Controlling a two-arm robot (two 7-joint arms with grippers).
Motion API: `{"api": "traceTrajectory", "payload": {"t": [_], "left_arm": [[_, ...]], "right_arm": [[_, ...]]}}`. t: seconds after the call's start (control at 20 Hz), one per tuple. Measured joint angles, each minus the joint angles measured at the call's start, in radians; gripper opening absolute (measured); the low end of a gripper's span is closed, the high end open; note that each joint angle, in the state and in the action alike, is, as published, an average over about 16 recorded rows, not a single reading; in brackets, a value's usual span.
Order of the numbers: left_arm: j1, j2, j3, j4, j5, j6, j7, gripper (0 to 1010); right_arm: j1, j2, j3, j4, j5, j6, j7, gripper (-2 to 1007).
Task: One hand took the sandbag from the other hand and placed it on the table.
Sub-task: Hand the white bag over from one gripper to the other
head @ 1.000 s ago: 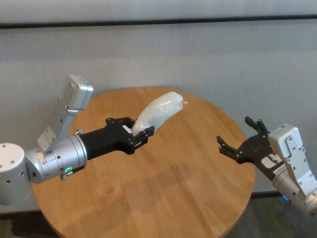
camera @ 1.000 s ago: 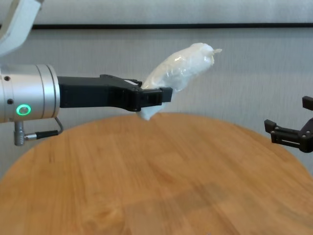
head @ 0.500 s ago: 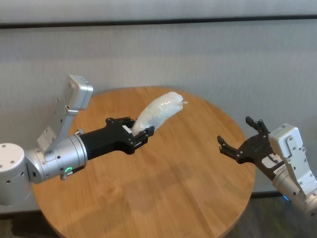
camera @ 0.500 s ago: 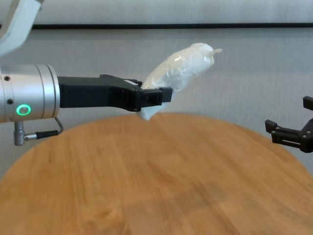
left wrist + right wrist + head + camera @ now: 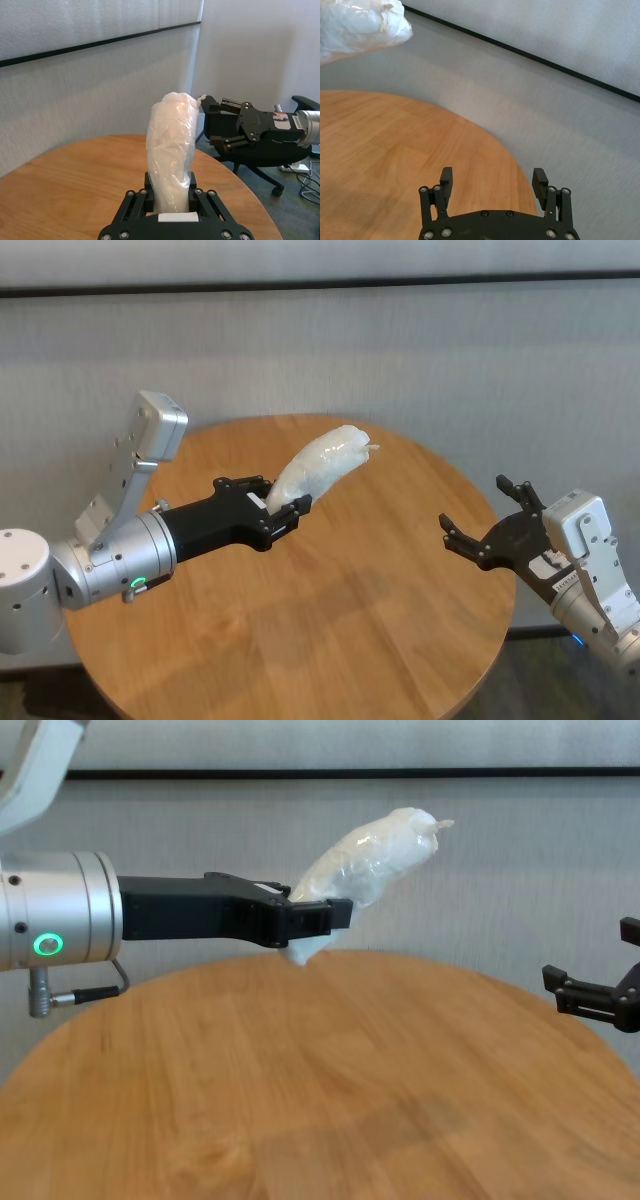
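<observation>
1. We note the left, green-lit black two-finger gripper [image 5: 283,508] reaching over the round light-brown wood-plank table [image 5: 340,630], clamped on the lower end of the small white soft oblong sandbag [image 5: 315,470].
2. The sandbag stands clear of the tabletop, leaning up and toward the right arm, its tied tip free.
3. The right, blue-lit black two-finger gripper [image 5: 482,525] hangs at the table's right edge, fingers spread wide, empty, well apart from the sandbag.
4. Risk, in our judgement: the soft pouch could sag or slide if the right fingers pinch only the tip, or if the left lets go early.
5. The left wrist view shows the sandbag seated between the fingers [image 5: 134,199]; the chest view crops the right gripper.
</observation>
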Motion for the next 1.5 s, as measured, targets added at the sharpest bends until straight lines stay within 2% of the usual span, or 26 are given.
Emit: {"api": "traceTrajectory", "payload": {"t": [0.3, 0.7, 1.15, 1.5], "left_arm": [[0.000, 0.000, 0.000, 0.000, 0.000, 0.000, 0.000, 379], [0.000, 0.000, 0.000, 0.000, 0.000, 0.000, 0.000, 379], [0.000, 0.000, 0.000, 0.000, 0.000, 0.000, 0.000, 379], [0.000, 0.000, 0.000, 0.000, 0.000, 0.000, 0.000, 379]], "right_arm": [[0.021, -0.022, 0.002, 0.014, 0.007, -0.002, 0.028, 1001], [0.040, -0.063, 0.017, 0.035, 0.070, -0.023, 0.119, 1001], [0.043, -0.115, 0.042, 0.072, 0.208, -0.069, 0.273, 1001], [0.057, -0.159, 0.063, 0.126, 0.335, -0.087, 0.422, 1001]]}}
